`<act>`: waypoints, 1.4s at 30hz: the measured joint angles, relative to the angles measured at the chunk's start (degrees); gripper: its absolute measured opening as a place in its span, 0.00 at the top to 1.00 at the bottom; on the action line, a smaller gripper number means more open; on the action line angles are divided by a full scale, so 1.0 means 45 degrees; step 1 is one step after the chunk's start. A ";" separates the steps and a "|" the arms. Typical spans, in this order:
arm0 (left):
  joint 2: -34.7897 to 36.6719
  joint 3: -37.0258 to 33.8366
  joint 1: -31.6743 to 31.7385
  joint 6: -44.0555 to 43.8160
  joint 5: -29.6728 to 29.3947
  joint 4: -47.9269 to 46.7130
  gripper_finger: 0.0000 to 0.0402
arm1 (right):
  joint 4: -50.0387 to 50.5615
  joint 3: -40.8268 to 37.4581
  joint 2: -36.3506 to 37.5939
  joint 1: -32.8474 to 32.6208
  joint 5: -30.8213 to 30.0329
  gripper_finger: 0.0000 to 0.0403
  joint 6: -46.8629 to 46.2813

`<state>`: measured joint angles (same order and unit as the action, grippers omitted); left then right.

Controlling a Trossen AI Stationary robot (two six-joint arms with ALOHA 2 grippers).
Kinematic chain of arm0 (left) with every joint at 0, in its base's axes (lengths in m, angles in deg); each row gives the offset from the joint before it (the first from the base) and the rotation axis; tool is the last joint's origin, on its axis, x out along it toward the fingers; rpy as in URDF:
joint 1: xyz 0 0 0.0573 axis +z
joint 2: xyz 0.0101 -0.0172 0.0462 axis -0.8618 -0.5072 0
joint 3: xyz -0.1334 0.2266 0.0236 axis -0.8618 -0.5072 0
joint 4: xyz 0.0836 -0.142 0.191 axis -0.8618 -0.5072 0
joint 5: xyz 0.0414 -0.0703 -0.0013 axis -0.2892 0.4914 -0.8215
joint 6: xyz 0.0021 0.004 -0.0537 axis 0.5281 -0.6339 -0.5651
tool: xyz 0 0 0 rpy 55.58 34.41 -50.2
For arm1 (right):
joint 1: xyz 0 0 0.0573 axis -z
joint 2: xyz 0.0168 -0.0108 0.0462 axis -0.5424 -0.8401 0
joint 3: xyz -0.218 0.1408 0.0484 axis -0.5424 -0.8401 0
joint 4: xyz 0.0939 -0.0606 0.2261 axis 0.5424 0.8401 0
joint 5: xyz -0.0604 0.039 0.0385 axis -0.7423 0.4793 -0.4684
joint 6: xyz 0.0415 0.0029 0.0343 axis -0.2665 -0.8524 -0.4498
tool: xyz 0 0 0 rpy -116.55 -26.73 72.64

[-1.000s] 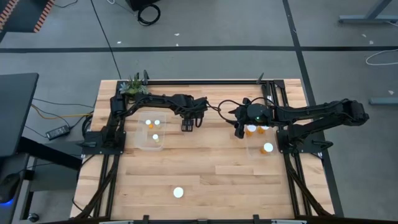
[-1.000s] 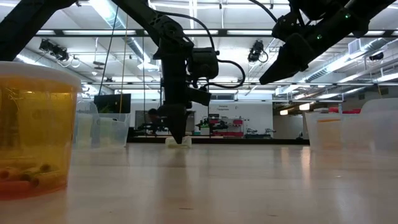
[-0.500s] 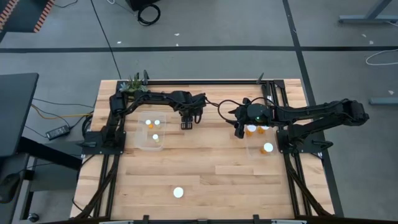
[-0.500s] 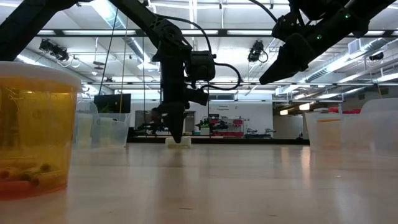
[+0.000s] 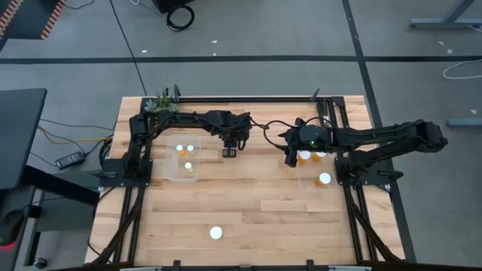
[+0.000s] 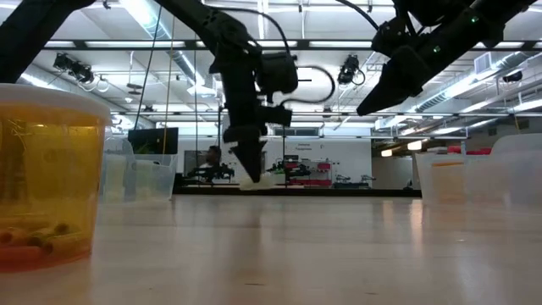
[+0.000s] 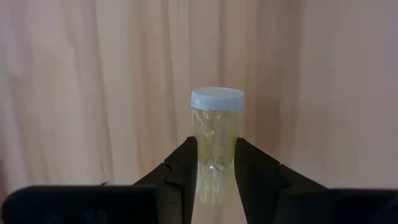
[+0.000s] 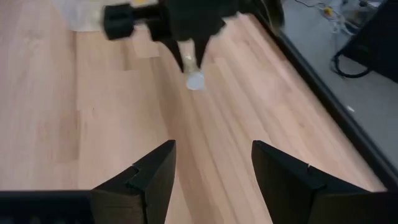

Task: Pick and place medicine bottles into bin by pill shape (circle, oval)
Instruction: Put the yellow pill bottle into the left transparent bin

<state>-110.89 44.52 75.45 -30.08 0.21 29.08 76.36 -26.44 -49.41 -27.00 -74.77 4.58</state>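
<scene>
Pale, white-capped bottle [image 7: 216, 149] pinched between the left gripper's [image 7: 216, 177] fingers — right gripper [image 8: 211, 168] (empty) spread open.

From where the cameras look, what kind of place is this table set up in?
Probably a robotics lab or workshop in a big industrial hall. Two robot arms work at a wooden table on a concrete floor; behind it run exposed ceiling lights and benches.

Bottle [image 7: 216, 149] between left end effector [image 7: 214, 163] fingers
</scene>
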 joint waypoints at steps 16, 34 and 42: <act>0.2313 0.0024 -0.0358 -0.0092 0.1855 0.4468 0.75 | -0.0144 0.0297 0.1256 -0.0019 -0.0020 0.46 0.0699; 0.2889 0.0024 -0.1117 -0.0192 0.2986 0.7460 0.74 | -0.1093 0.0301 0.1878 -0.0078 0.0599 0.46 0.1088; 0.2885 0.0024 -0.1188 -0.0004 0.2973 0.7791 0.74 | -0.1825 0.0300 0.1897 -0.0175 0.1013 0.46 0.1383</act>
<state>-97.90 44.63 70.11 -30.09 13.59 64.14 68.15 -25.09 -40.87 -27.79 -70.21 10.80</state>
